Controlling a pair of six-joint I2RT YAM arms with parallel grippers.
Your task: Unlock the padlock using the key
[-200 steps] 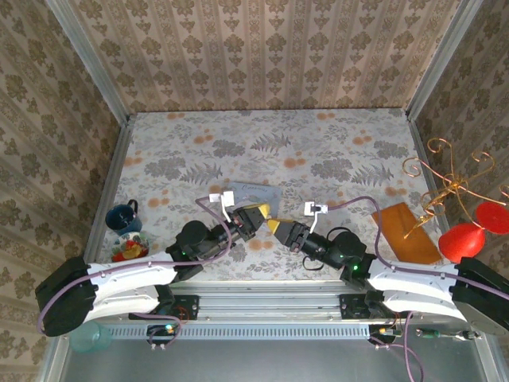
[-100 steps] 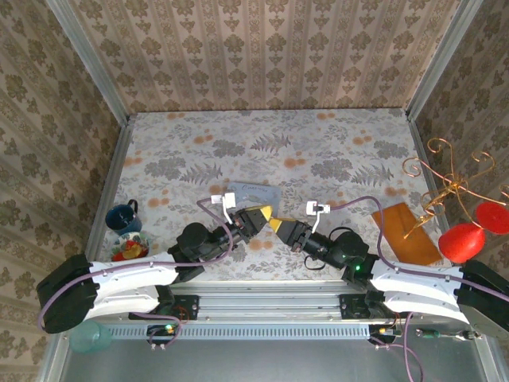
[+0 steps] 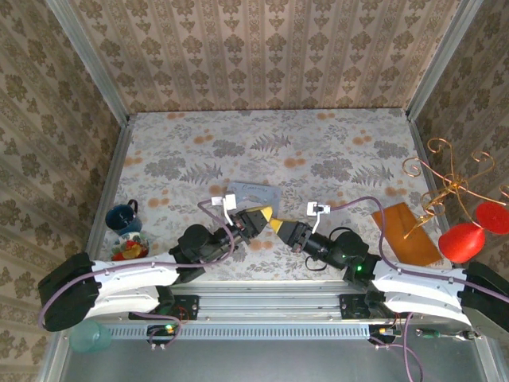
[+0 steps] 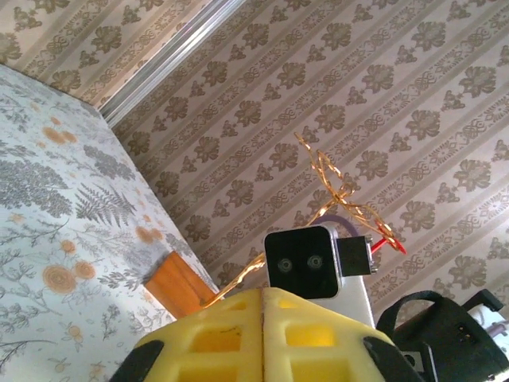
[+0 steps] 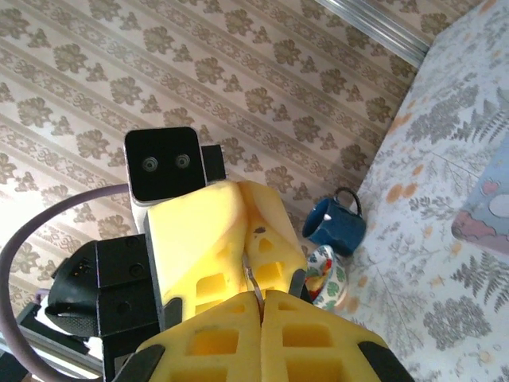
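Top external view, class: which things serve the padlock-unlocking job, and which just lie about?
In the job: left gripper, right gripper, tips meeting; padlock and key too small to make out.
Lying about: pale blue tin, blue mug, orange-brown board, gold wire stand.

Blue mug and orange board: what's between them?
In the top view, the left gripper and right gripper face each other tip to tip between blue mug and orange board, a pale blue tin just beyond them.
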